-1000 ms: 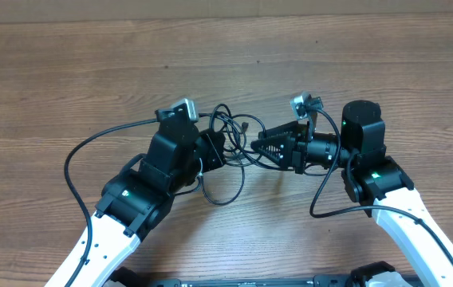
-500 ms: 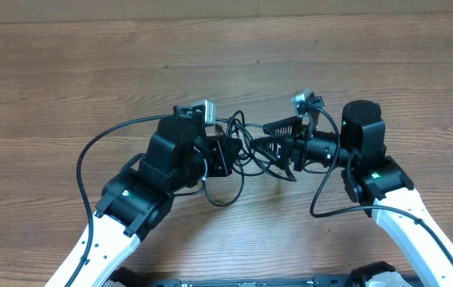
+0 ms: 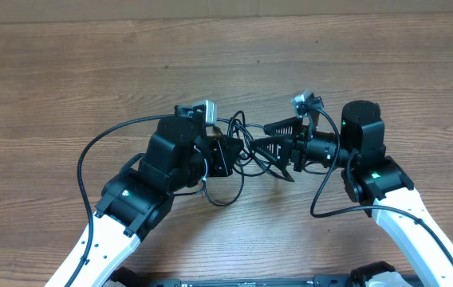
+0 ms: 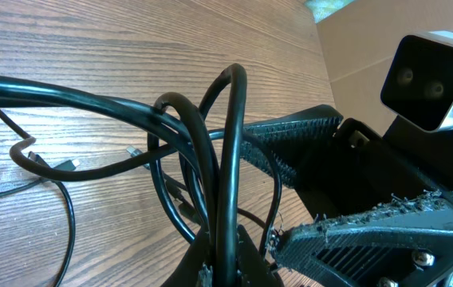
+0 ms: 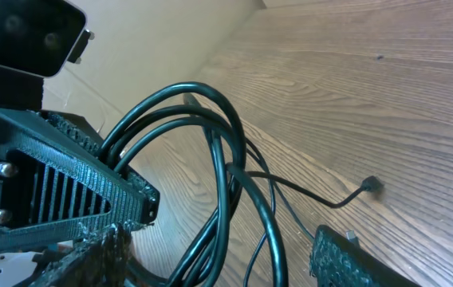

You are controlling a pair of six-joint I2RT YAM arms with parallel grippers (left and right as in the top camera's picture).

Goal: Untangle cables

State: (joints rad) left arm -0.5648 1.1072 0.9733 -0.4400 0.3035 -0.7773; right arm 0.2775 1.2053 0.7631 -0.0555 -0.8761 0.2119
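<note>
The cables [image 3: 238, 151] are a tangle of thin black cords held above the wooden table between my two grippers, with one loop [image 3: 225, 191] trailing toward the near edge. My left gripper [image 3: 225, 155] is shut on a bunch of them. In the left wrist view one thick cord [image 4: 228, 159] rises straight out of the left gripper [image 4: 230, 267]. My right gripper [image 3: 273, 147] faces it from the right and is open. Several cords [image 5: 226, 167] run loose between its fingers [image 5: 354, 259], touching neither pad. A small plug [image 5: 372, 184] lies on the table.
The two grippers are almost touching over the middle of the table. My right gripper's ribbed finger [image 4: 290, 143] and its wrist camera [image 4: 430, 72] fill the right of the left wrist view. A thick arm wire [image 3: 91, 151] arcs to the left, another [image 3: 322, 199] hangs at the right.
My right gripper's jaws have spread wider and let go of the cords. My left gripper moved right with the bunch, closing the gap to the right gripper.
</note>
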